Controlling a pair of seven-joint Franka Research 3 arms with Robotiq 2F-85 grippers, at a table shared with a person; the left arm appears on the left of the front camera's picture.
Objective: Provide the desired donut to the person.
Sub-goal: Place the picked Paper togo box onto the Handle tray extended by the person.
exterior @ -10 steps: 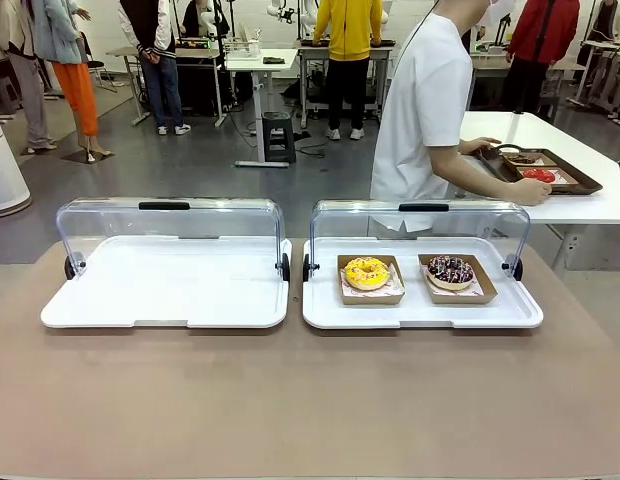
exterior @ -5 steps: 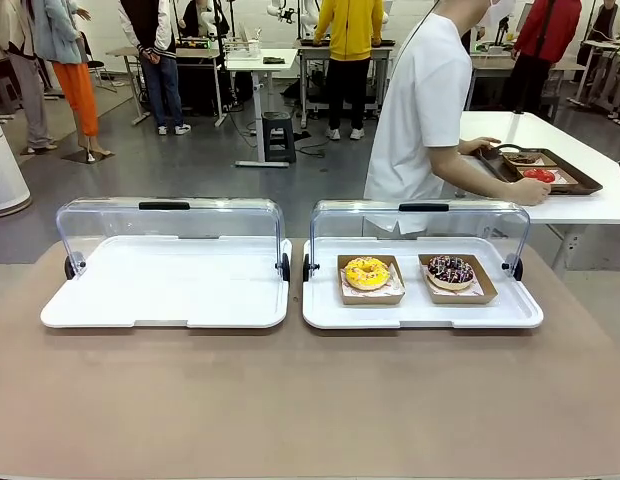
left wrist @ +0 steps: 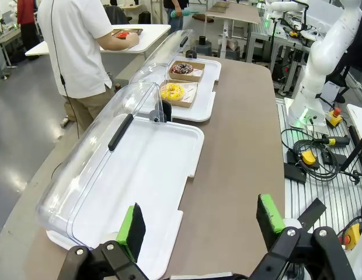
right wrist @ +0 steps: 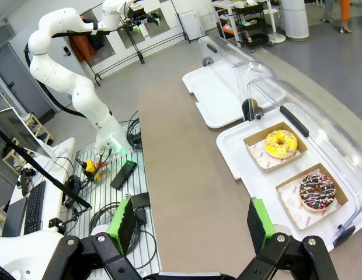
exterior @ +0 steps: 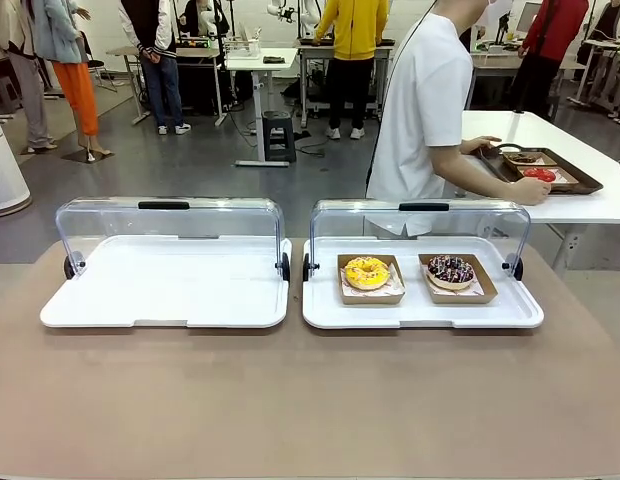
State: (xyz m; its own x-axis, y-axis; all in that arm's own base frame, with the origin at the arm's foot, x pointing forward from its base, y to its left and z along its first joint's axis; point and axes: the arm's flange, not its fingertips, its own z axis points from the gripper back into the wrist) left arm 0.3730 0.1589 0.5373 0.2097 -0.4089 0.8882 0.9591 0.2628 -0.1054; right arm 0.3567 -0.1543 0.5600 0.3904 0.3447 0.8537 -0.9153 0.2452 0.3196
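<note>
**Two donuts wait under open lids as person turns away**

Both tools hang above the brown bench with fingers spread wide and nothing between them — the left tool over the near corner of the bare white tray, the right tool over bench and floor beside the other tray. In that right-hand tray, clear lid swung back, sit two cardboard boats side by side: the yellow donut toward the middle, the chocolate sprinkled donut toward the outer end. Beyond — at the far side — the person in white faces a second bench, hands on a dark tray.
</note>
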